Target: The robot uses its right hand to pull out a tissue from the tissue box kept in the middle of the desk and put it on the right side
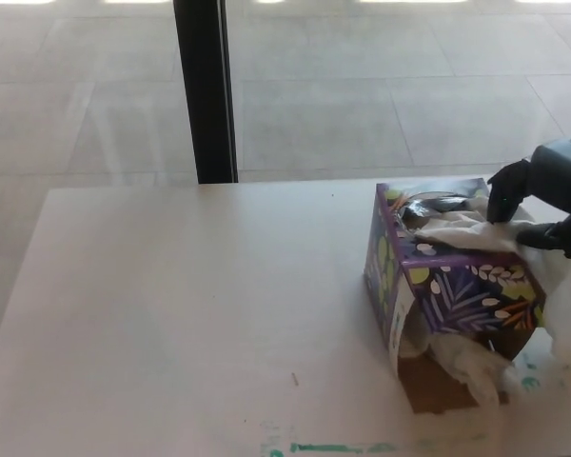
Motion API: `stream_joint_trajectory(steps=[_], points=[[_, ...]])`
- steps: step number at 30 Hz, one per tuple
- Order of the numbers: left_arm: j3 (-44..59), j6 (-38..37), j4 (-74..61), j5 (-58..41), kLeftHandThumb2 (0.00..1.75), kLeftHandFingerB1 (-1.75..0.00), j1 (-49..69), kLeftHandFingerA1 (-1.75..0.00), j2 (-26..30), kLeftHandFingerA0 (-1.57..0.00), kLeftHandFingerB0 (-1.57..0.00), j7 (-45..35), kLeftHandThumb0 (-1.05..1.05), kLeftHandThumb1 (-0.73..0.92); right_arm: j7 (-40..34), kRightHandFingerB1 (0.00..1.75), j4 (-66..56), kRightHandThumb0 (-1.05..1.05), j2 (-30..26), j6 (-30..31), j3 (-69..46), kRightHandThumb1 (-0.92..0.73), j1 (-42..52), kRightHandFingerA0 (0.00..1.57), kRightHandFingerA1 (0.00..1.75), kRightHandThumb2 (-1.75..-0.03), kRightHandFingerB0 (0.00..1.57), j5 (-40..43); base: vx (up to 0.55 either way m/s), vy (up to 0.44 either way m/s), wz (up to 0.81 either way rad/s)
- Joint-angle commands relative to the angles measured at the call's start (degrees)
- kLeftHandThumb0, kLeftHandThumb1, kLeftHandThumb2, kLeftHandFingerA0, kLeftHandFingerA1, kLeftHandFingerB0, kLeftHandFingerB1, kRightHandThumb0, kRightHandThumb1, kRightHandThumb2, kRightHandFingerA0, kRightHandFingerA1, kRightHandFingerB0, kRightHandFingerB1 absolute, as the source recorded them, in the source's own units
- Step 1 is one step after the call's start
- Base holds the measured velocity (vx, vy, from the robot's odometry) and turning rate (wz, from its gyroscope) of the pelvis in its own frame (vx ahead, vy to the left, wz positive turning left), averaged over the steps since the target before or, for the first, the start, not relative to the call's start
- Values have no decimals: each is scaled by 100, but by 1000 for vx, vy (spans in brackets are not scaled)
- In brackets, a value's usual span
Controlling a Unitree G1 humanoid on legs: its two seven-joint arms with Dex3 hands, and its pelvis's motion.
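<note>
1. You are looking at the tissue box (438, 276) sitting in the right half of the frame on the pale desk (171, 305), standing flat on its base, with its lower flap hanging open toward the bottom edge.
2. Your right hand (538, 205) is coming in at the right edge, level with the box top; its black fingers (504, 190) are pinching the white tissue (476, 231) that is draping over the top right of the box.
3. Your left hand is not showing anywhere in the frame.
4. The tissue is looking thin, soft and very light, so you are probably dealing with something that will crumple and tear easily instead of sliding out stiffly.
5. The box is likely light too; a sideways tug is risking dragging or toppling it.
6. More tissue (471, 367) is spilling from the open bottom, lower right of the frame, so leave that clump alone.
7. The best hold seems to be the bunched fold near the top opening, where the sheet is gathering thickest.
</note>
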Motion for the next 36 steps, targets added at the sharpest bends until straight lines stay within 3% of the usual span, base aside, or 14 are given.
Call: stream_joint_trajectory(steps=[1,5,8,11,13,14,15,19,27,28,30,34,35,36], points=[[32,-63,-14,-64,71,-45,174,-55,45,-60,-46,35,-83,92,-1554,64,-28,-37,81,-521,-28,-56,596,93,172,-60,91,-682,0,0,0],[36,-93,1,-65,73,-43,198,-55,35,-61,-46,25,-83,92,-1762,75,-224,-34,3,-359,-64,-62,830,94,172,-62,91,-850,0,0,0],[37,-87,-59,-78,74,-43,218,-55,22,-60,-46,26,-82,92,-2143,129,-257,-24,51,-193,-120,-57,1007,91,171,-86,78,-964,0,0,0],[28,-63,-56,-73,74,-44,194,-56,28,-60,-45,6,-82,92,-2323,147,-321,-24,124,1,-179,-56,1105,90,173,-96,74,-1024,0,0,0],[20,-101,-42,-62,74,-43,209,-55,26,-60,-45,5,-84,92,-2546,130,-283,-26,174,30,-191,-53,1145,93,174,-97,81,-1086,0,0,0],[9,-114,-33,-47,74,-43,212,-55,27,-60,-45,17,-84,92,-2540,138,-301,-26,178,42,-207,-52,1154,94,174,-97,79,-1076,0,0,0],[13,-119,-23,-48,74,-44,209,-56,24,-61,-45,33,-84,92,-2519,133,-337,-23,171,23,-258,-55,1163,112,167,-103,86,-1023,0,0,0],[31,-120,-34,-68,74,-43,234,-56,23,-60,-44,31,-85,92,-2619,135,-310,-23,171,-121,-400,-46,1153,95,173,-101,82,-952,0,0,0],[101,-198,-36,-121,75,-44,314,-57,-17,-59,-43,20,-86,92,-3248,143,-13,-25,113,-527,-556,-38,873,95,174,-111,79,-1050,0,0,0],[134,-182,-30,-148,114,-56,321,-66,-26,-56,-40,39,-82,75,-3333,145,52,-24,124,-595,-562,-39,811,94,175,-110,77,-1073,0,0,0],[156,-147,-46,-156,116,-54,324,-65,-31,-54,-36,26,-82,75,-3384,153,144,-24,136,-702,-625,-38,729,93,175,-112,74,-1014,0,0,0],[195,-101,-38,-153,115,-55,315,-65,-40,-55,-36,44,-81,76,-3394,162,310,-24,137,-801,-721,-41,545,90,175,-106,70,-987,0,0,0],[163,-136,-50,-111,76,-44,337,-56,-35,-58,-40,78,-85,92,-3250,163,283,-24,127,-722,-767,-43,472,91,175,-100,69,-957,0,0,0],[148,-151,-56,-94,76,-44,347,-56,-32,-58,-40,93,-85,92,-3192,163,283,-24,127,-700,-794,-43,438,91,175,-100,69,-952,0,0,0]])
